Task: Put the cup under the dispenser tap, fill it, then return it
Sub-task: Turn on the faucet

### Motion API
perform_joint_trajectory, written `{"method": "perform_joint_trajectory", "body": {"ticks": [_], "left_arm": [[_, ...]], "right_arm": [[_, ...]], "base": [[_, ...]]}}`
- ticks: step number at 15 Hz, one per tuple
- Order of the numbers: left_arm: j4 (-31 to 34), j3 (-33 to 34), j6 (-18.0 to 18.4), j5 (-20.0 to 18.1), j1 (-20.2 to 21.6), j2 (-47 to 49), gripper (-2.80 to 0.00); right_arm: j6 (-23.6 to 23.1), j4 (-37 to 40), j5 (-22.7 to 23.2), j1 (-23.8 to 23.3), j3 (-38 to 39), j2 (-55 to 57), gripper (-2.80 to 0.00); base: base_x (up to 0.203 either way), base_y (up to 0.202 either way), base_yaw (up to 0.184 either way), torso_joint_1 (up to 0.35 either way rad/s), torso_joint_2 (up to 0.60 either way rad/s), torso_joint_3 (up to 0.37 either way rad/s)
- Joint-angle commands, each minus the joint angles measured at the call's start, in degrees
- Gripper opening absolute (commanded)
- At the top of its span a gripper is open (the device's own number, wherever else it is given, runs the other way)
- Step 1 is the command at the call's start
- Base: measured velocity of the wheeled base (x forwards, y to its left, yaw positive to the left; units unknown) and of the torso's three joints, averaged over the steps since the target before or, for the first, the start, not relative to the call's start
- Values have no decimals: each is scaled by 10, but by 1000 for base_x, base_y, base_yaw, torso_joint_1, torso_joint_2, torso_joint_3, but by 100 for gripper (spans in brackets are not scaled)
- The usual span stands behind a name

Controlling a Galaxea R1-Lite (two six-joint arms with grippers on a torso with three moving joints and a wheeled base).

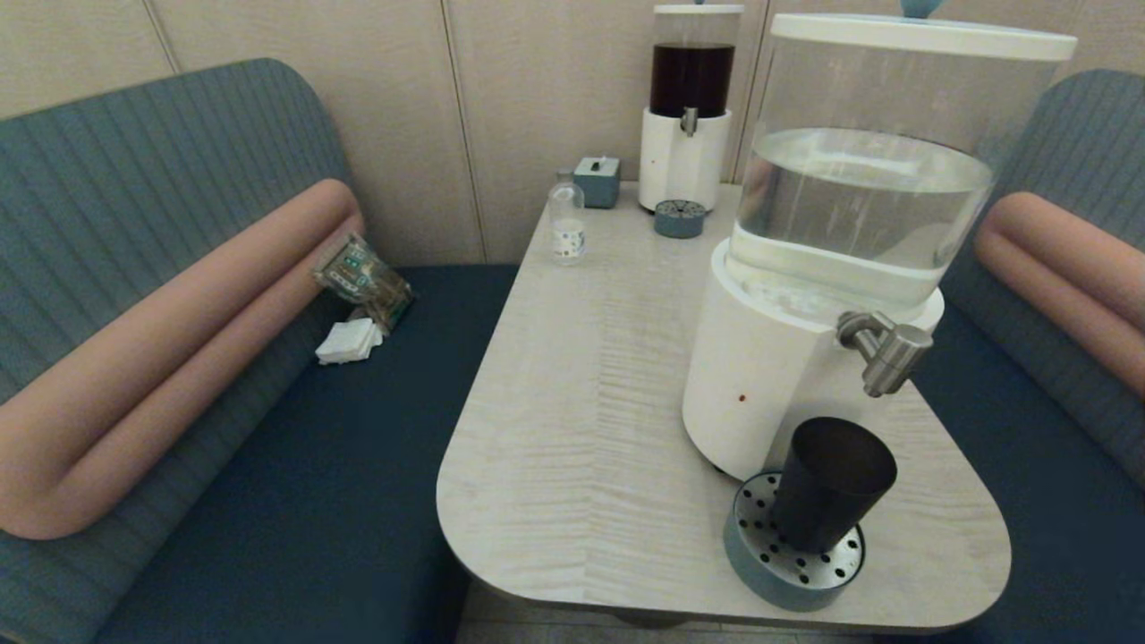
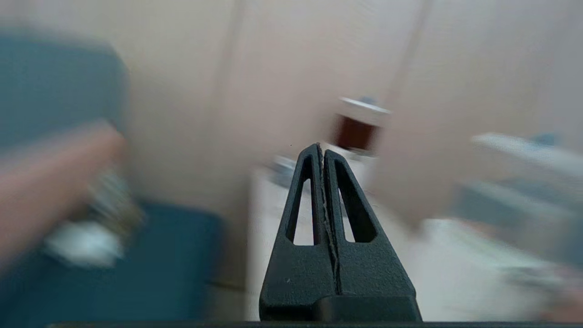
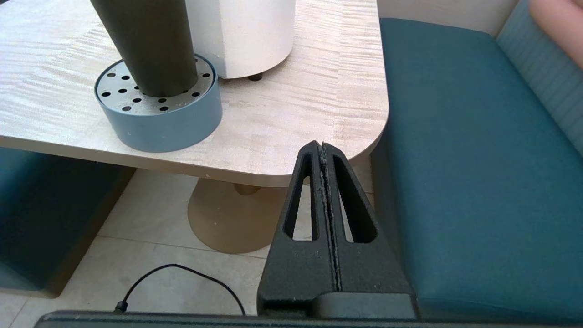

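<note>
The head view looks steeply down over the table (image 1: 581,376), close to the near-right water dispenser (image 1: 805,358), with booth seats either side. The right wrist view sits low off the table's near-right corner, facing the drip tray (image 3: 157,116) both views share. The left wrist view faces the far wall, level and blurred.

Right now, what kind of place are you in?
Probably a cafe or diner booth: teal bench seats on both sides of a small table, and two drink dispensers, one with water, one with a dark drink.
</note>
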State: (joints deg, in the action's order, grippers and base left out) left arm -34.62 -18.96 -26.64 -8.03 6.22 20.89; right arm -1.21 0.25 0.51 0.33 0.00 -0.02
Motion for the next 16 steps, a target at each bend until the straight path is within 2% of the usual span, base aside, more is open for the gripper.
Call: {"method": "perform_joint_trajectory", "body": {"ticks": [1,3,5,7,9,10,12,13,14,16], "left_arm": [[42,-31,-52,-4,-12,-47,-280],[61,-50,-53,-3,-41,-38,-280],[73,-41,-51,-3,-45,-54,-280],[86,-18,-48,-8,-50,-93,-280],[121,4,-27,-17,-53,-149,-280],[149,21,2,-29,-53,-183,-280],[172,86,127,-46,-55,-207,-280],[173,112,178,-50,-55,-208,-280],[176,134,214,-51,-55,-208,-280],[176,183,253,-44,-55,-208,-280]], "right_arm": [[0,0,0,0,0,-1,-280],[0,0,0,0,1,-1,-280],[0,0,0,0,0,-1,-280],[0,0,0,0,1,-1,-280],[0,0,0,0,1,-1,-280],[0,0,0,0,0,-1,-280],[0,0,0,0,0,-1,-280],[0,0,0,0,1,-1,-280],[0,0,0,0,1,-1,-280],[0,0,0,0,1,-1,-280]], "base": [[0,0,0,0,0,0],[0,0,0,0,0,0],[0,0,0,0,0,0],[0,0,0,0,0,0],[0,0,0,0,0,0],[0,0,0,0,0,0],[0,0,0,0,0,0],[0,0,0,0,0,0],[0,0,0,0,0,0],[0,0,0,0,0,0]]}}
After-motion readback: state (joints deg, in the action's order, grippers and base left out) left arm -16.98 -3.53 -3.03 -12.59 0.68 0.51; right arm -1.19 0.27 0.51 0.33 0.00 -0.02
